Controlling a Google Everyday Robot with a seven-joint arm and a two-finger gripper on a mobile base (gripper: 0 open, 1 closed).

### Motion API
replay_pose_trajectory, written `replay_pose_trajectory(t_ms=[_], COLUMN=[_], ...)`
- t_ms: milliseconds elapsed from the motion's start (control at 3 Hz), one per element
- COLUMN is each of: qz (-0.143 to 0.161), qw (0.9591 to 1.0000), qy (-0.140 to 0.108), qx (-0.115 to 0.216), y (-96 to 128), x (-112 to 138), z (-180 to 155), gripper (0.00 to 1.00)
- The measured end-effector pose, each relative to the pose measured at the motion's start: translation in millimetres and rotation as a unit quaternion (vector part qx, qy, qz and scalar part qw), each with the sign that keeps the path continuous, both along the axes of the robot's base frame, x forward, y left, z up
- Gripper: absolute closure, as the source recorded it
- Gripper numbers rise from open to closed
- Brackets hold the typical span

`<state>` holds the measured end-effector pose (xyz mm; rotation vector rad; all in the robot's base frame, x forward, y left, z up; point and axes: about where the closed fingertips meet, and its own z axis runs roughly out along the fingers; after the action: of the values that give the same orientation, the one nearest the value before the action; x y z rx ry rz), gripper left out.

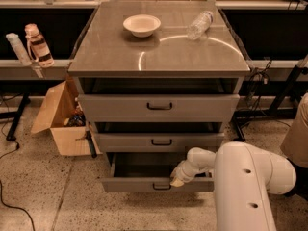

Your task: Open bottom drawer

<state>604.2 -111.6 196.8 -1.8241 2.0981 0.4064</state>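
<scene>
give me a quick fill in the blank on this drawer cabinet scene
The gripper is at the front of the bottom drawer, beside its black ___.
On the cabinet top, a white ___ stands near the plastic bottle.
The bottle lies on its ___.
The cabinet has ___ drawers.
Missing words: handle; bowl; side; three.

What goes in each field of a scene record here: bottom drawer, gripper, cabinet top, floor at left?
bottom drawer: pulled partly out, dark interior showing
gripper: at the top edge of that drawer's front, just right of its handle
cabinet top: white bowl; clear bottle lying on its side
floor at left: open cardboard box
</scene>
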Motion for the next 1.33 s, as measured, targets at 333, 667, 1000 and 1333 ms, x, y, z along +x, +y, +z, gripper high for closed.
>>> replay_pose_trajectory(t_ms=[333,667,1000,1333], qz=[0.003,-0.012,-0.016,-0.019], qw=[0.9998,0.9992,0.999,0.9988], qy=[0.017,0.034,0.039,0.043], qx=[0.011,0.016,0.016,0.016], y=[-4.2,-15.7,-17.8,-18.5], x=[-30.5,-53.1,-60.9,-65.8], z=[0.4,-2.0,-2.9,-3.0], gripper=[1.0,1.0,1.0,1.0])
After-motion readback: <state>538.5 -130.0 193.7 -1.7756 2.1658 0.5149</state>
